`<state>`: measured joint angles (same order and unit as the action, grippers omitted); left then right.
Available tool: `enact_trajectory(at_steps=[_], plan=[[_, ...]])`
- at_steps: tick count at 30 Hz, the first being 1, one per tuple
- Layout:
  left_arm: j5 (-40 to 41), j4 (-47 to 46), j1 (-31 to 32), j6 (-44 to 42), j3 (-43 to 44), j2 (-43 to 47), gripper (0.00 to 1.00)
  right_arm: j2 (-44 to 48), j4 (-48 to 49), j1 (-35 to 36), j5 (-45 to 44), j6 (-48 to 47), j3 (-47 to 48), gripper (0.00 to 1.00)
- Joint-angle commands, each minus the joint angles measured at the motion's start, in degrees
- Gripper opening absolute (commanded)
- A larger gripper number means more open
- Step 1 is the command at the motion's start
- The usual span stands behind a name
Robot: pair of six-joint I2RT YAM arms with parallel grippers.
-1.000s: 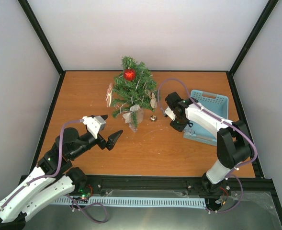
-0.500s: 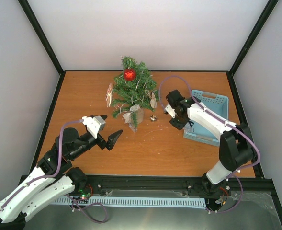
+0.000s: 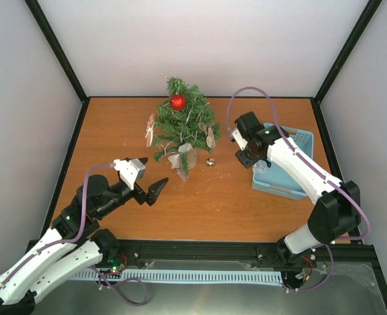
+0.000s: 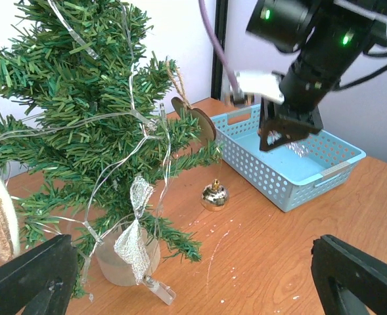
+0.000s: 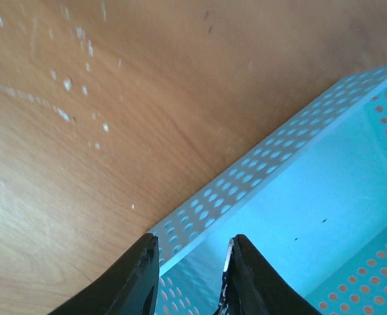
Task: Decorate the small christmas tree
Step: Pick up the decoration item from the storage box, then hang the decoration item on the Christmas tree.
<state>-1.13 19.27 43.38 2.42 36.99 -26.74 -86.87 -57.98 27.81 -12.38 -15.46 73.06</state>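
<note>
The small christmas tree [image 3: 183, 125] [image 4: 81, 98] stands at the back middle of the table. On it hang a red bauble [image 3: 177, 102], a wooden disc [image 4: 196, 118], silver strands and a mesh bow [image 4: 135, 230]. A gold bauble [image 3: 210, 161] [image 4: 214, 195] hangs from a low branch on the tree's side toward the blue basket [image 3: 292, 141] [image 4: 265, 170] [image 5: 246, 170]. My right gripper [image 3: 257, 163] [image 4: 278, 139] [image 5: 190, 246] hangs over the basket's near left corner. Its jaws are narrowly apart and nothing spans the gap. A thin silvery bit shows at one finger's inner face. My left gripper [image 3: 157, 170] [image 4: 193, 246] is wide open and empty, in front of the tree.
A pale wooden figure [image 3: 150, 130] hangs on the tree's left side. White glitter specks [image 4: 236, 233] are scattered on the wood near the gold bauble. Black frame posts stand at the table's back corners.
My right arm has lifted and moved back from the basket's outer left side to above its corner, and its jaws have narrowed. The left arm has stayed still.
</note>
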Motion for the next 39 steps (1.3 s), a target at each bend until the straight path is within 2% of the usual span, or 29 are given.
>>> enact_trajectory(at_steps=[1,6,9,13,19,22,28,35,39], plan=[[-1.2,-1.8,-0.4,-0.2,0.8,-1.1,0.97,5.0,-1.5,-0.9,4.4,7.0,8.2,0.3],[-4.5,-2.7,-0.3,1.8,4.3,-4.6,0.85,10.2,0.9,-1.1,8.4,14.8,13.2,0.29],[-7.3,-5.4,-0.3,2.6,7.6,-7.9,0.78,13.3,5.7,-1.1,16.4,21.0,13.4,0.27],[-12.6,-12.5,-0.2,1.0,12.4,-13.4,0.68,18.8,16.9,-1.1,27.4,33.1,8.8,0.27],[-17.6,-23.2,1.0,-5.1,15.0,-18.9,0.66,26.6,36.9,-1.0,35.4,53.3,-1.1,0.25],[-20.0,-27.6,2.1,-7.9,15.7,-21.6,0.67,28.9,43.5,-1.0,34.9,59.9,-3.8,0.26],[-19.1,-31.2,7.6,-12.5,19.1,-28.1,0.7,32.2,53.3,-0.9,32.0,70.0,-9.3,0.28],[-14.6,-31.9,8.1,-13.5,22.4,-34.4,0.65,33.8,58.2,-0.9,32.3,74.9,-12.4,0.27],[-15.4,-32.5,8.1,-15.1,23.1,-36.9,0.61,34.8,59.0,-0.8,31.6,75.5,-12.4,0.27]])
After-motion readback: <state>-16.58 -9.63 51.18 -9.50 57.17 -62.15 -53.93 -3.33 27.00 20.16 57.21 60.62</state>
